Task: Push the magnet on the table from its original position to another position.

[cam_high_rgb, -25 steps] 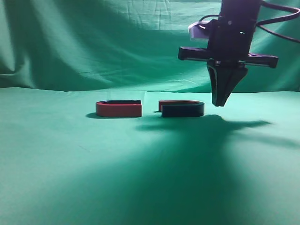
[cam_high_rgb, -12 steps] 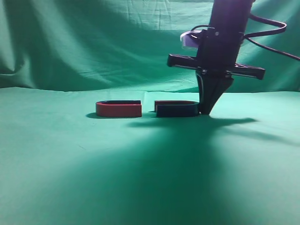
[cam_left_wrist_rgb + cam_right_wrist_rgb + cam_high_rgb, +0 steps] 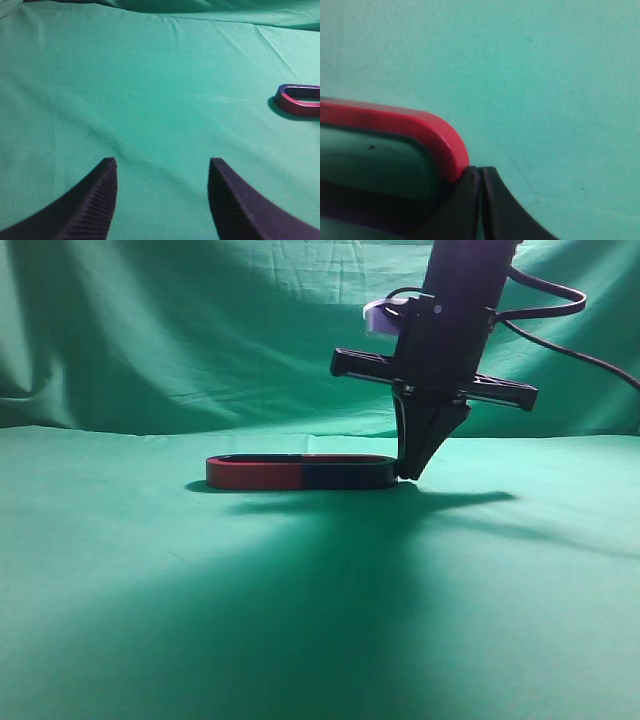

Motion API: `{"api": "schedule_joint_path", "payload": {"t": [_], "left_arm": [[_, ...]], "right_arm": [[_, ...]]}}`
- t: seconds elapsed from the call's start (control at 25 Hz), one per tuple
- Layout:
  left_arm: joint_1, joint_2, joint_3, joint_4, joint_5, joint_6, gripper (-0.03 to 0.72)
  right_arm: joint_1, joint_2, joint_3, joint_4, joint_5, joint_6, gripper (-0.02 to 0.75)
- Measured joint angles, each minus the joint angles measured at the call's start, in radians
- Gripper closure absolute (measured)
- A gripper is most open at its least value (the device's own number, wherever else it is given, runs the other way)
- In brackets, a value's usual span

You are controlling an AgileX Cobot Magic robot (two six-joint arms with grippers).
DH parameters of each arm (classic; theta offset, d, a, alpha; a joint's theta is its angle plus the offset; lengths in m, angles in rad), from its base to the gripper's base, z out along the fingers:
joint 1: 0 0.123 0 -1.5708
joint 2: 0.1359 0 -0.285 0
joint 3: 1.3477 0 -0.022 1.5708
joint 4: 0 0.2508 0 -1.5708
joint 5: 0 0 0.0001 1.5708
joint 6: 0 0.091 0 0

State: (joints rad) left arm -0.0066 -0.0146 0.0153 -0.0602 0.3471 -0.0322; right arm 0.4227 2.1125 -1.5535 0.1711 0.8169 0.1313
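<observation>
The dark navy magnet (image 3: pixel 347 474) lies flat on the green table (image 3: pixel 320 590), its open end touching the red magnet (image 3: pixel 255 473), so the two form one long oval. My right gripper (image 3: pixel 407 476) is shut, empty, tip down on the cloth against the navy magnet's curved right end. In the right wrist view the shut gripper (image 3: pixel 481 170) touches the magnet's red arm (image 3: pixel 420 127) at its bend. My left gripper (image 3: pixel 162 162) is open and empty above bare cloth; it does not show in the exterior view.
A draped green cloth backdrop (image 3: pixel 200 330) hangs behind the table. In the left wrist view the red magnet's curved end (image 3: pixel 299 100) lies at the right edge. Black cables (image 3: pixel 570 335) trail from the right arm.
My right gripper came down and moved left, pushing the navy magnet left until it met the red magnet; the gap between them has closed.
</observation>
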Motion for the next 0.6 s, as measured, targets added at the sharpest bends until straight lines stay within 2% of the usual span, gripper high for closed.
{"api": "schedule_joint_path", "payload": {"t": [0.08, 0.28, 0.6], "left_arm": [[0.0, 0.0, 0.0, 0.0, 0.0, 0.0, 0.316], [0.0, 0.0, 0.0, 0.0, 0.0, 0.0, 0.316], [0.0, 0.0, 0.0, 0.0, 0.0, 0.0, 0.316]], "right_arm": [[0.0, 0.0, -0.015, 0.0, 0.03, 0.0, 0.738], [0.0, -0.034, -0.126, -0.028, 0.216, 0.0, 0.738], [0.0, -0.3, -0.198, -0.09, 0.379, 0.0, 0.738]]}}
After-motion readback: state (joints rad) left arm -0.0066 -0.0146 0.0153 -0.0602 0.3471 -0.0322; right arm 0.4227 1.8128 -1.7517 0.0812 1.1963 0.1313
